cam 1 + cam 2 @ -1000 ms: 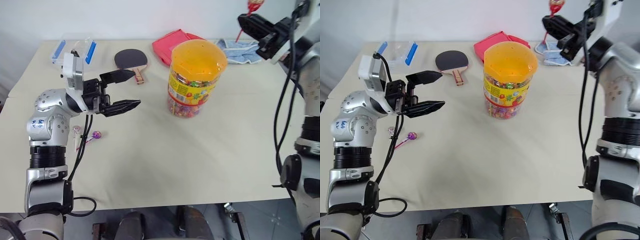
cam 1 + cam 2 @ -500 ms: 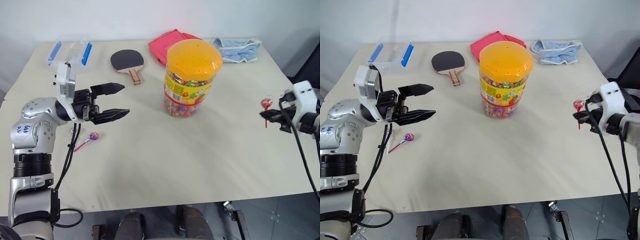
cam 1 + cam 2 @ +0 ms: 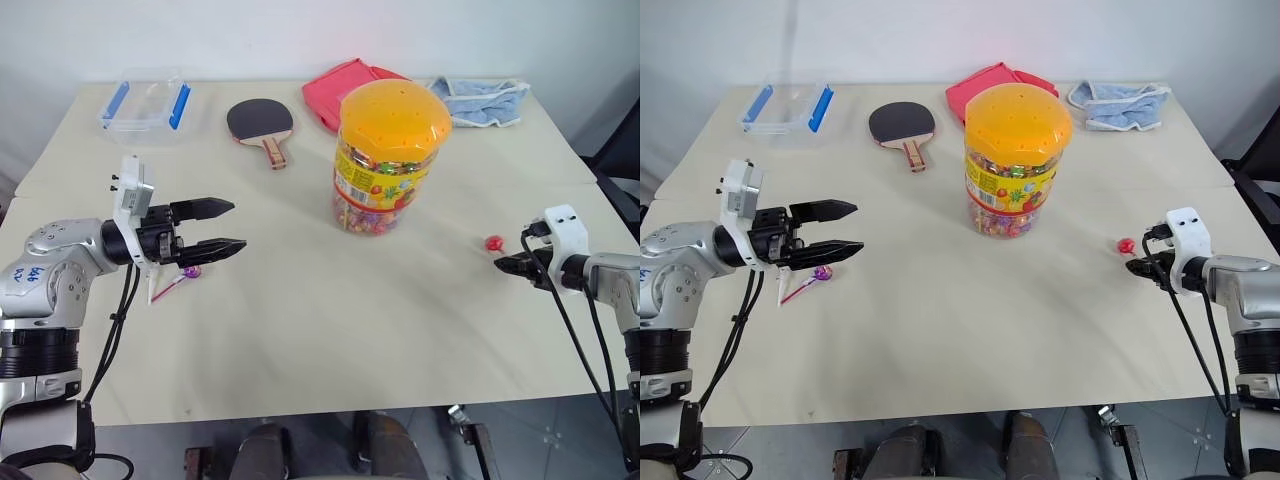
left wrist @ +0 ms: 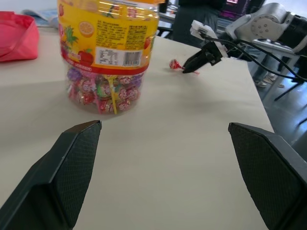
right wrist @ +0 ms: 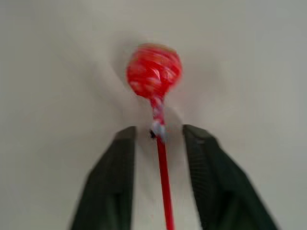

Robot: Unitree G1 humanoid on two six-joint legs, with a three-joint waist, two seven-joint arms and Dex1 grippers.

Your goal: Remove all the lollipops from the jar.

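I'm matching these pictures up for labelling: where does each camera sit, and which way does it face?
Left eye and right eye views: on the head, looking forward and down over the table; left end effector and right end effector show.
Left wrist view: on the left arm, looking across the table past its own open fingers at the jar.
Right wrist view: on the right arm, looking down between its parted fingers at the red lollipop.
Shared: that red lollipop and the jar also show in the head views.

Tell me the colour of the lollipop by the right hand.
Red lollipop with white swirls, on a red stick; clearest in the right wrist view.
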